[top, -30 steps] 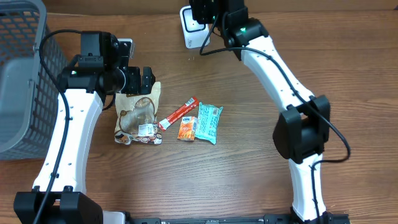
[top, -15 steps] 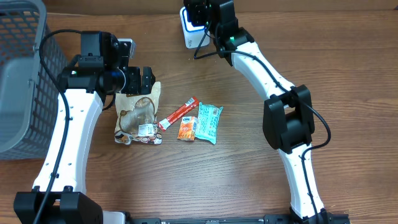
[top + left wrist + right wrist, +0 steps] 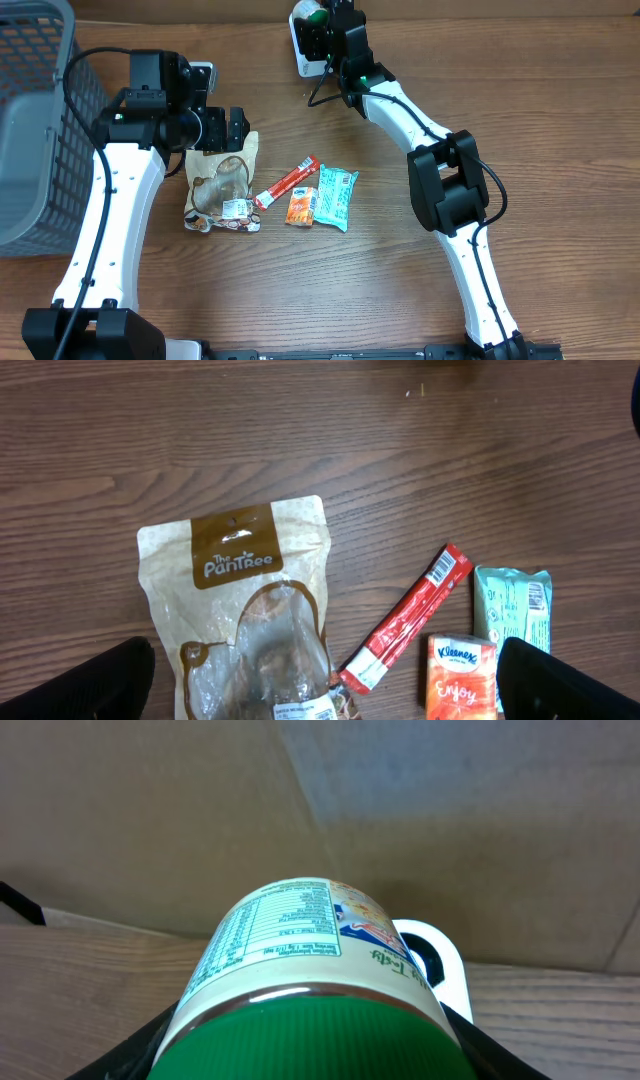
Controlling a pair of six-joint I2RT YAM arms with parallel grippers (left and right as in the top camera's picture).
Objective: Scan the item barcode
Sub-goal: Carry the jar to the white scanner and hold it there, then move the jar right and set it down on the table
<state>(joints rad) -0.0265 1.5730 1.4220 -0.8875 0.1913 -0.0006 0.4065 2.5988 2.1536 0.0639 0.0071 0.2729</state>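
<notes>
Overhead: right pincer (image 3: 322,32) clamps the green-lidded jar (image 3: 315,16); scanner (image 3: 299,52) just beyond its tips. Right arm nearer, swung closer than before. Left pincer (image 3: 240,128) spread, empty, jar well off.
Left wrist: snack pouch (image 3: 245,590), red stick, orange and teal packs ahead.
Right wrist: jar's long axis runs straight out from pincer, scanner beyond-right.

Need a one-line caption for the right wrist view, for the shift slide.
Right gripper holds a green-lidded jar, nutrition label up, facing the white scanner.
</notes>
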